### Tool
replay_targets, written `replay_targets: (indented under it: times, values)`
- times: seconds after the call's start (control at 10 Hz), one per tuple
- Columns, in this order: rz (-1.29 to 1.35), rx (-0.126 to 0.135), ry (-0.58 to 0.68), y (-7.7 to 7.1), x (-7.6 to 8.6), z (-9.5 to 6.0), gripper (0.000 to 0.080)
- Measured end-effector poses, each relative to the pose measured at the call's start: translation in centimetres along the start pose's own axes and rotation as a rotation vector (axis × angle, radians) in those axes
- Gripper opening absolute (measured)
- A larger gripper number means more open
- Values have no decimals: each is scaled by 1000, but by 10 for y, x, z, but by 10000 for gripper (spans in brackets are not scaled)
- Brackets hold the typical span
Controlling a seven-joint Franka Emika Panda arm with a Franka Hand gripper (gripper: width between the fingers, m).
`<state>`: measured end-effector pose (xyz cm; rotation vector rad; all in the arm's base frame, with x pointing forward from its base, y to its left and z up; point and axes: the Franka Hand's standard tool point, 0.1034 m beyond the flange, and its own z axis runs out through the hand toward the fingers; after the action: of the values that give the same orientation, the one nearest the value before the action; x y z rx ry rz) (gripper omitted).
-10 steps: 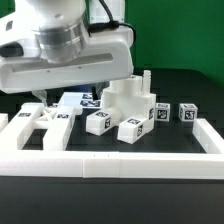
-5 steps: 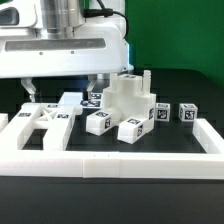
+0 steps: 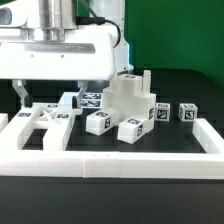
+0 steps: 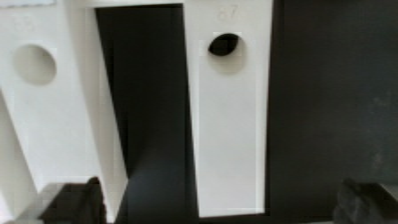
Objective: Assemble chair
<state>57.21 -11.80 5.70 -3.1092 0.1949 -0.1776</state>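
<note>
since the earlier frame the arm has swung toward the exterior view's left, so the gripper [image 3: 52, 95] now hangs low over the flat chair bars [image 3: 45, 118], on the near side by the rail. its fingers stand wide apart and hold nothing. in the wrist view the fingertips [image 4: 71, 200] straddle one bar [image 4: 231, 130], with a second white bar [image 4: 45, 110] just beside it. i judge the risk to be a fingertip landing on that neighbour, or a lopsided close skewing the bar. the blocky legs [image 3: 130, 100] sit to the right, apart. no container shows; the border rail [image 3: 110, 160] only fences the loose pieces.
</note>
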Motion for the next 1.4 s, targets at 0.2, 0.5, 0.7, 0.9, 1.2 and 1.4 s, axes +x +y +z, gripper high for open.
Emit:
replay_targets:
  times: [0.2, 0.5, 0.7, 0.9, 1.2, 1.4]
  values:
    - [-15, -3, 4, -7, -2, 7, 649]
    - [-47, -5, 4, -6, -1, 7, 649]
    - [-118, 4, -11, -11, 3, 12, 649]
    - [-148, 27, -43, -10, 12, 13, 649]
    - [-147, 25, -42, -10, 11, 15, 649]
    - [-134, 20, -58, -8, 6, 28, 649]
